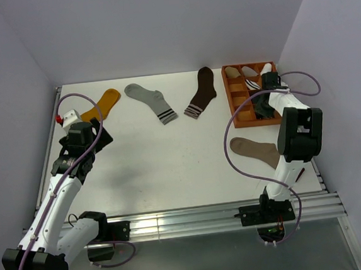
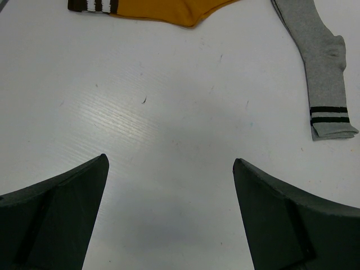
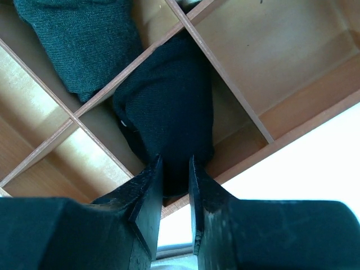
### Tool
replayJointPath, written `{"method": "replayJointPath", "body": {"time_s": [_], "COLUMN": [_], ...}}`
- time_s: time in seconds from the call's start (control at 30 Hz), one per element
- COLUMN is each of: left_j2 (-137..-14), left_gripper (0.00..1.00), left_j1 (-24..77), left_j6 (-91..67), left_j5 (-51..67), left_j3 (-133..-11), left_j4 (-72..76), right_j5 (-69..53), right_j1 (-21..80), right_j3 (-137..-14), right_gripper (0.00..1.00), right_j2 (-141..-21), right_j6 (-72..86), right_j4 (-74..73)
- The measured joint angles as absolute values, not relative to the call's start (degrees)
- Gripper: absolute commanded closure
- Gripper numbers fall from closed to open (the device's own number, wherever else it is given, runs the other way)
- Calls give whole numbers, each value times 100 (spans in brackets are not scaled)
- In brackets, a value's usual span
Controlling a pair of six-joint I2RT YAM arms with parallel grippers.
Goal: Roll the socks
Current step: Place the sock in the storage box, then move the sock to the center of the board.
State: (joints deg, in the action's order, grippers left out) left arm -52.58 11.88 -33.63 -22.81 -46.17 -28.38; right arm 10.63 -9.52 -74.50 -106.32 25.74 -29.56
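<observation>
Down in a cell of the wooden tray (image 3: 292, 56), by its near rim, sits the bundled black sock (image 3: 169, 107). The right gripper (image 3: 175, 163) has its jaws drawn narrow on the sock's near end. Across a divider lies the charcoal sock (image 3: 84, 45). The taupe sock (image 1: 254, 149) lies flat on the table (image 1: 171, 167) just in front of the tray. The left gripper (image 2: 170, 160) hangs over bare table with its jaws wide, near the mustard sock (image 2: 169, 8) and the grey sock (image 2: 323, 67).

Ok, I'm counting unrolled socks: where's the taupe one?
In the top view the taupe sock lies flat on the table's right side, just nearer than the wooden tray, beside the right arm.
</observation>
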Motion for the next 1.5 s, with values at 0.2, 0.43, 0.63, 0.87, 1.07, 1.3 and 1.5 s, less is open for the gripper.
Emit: {"method": "replayJointPath", "body": {"time_s": [0.2, 0.43, 0.63, 0.87, 1.07, 1.3, 1.5], "left_j2": [-5258, -5229, -5153, -5052, -5024, -5011, -4995], "left_gripper": [2, 2, 1, 2, 2, 1, 2], "left_j1": [1188, 1181, 1133, 1105, 1096, 1090, 1090], "left_j6": [-3363, -3363, -3363, -3363, -3363, -3363, -3365], "left_j5": [-2274, -2231, -2211, -2117, -2029, -1981, -1975], "left_j3": [-4617, -4598, -4584, -4584, -4560, -4552, -4532], "left_j4": [-2832, -2810, -2810, -2805, -2773, -2770, -2768], "right_j5": [1033, 963, 919, 985, 770, 777, 856], "right_j1": [-950, -915, -644, 60, 523, 921, 1118], "right_j3": [-7345, -7218, -6938, -5684, -4412, -4167, -4296], "right_gripper": [67, 50, 45, 43, 42, 43, 44], "right_j2": [-10591, -10038, -8674, -7284, -6906, -7424, -8103], "right_j6": [2569, 2523, 2510, 2644, 2729, 2762, 2764], "right_j4": [-2792, -2917, -2950, -2908, -3096, -2932, -2714]}}
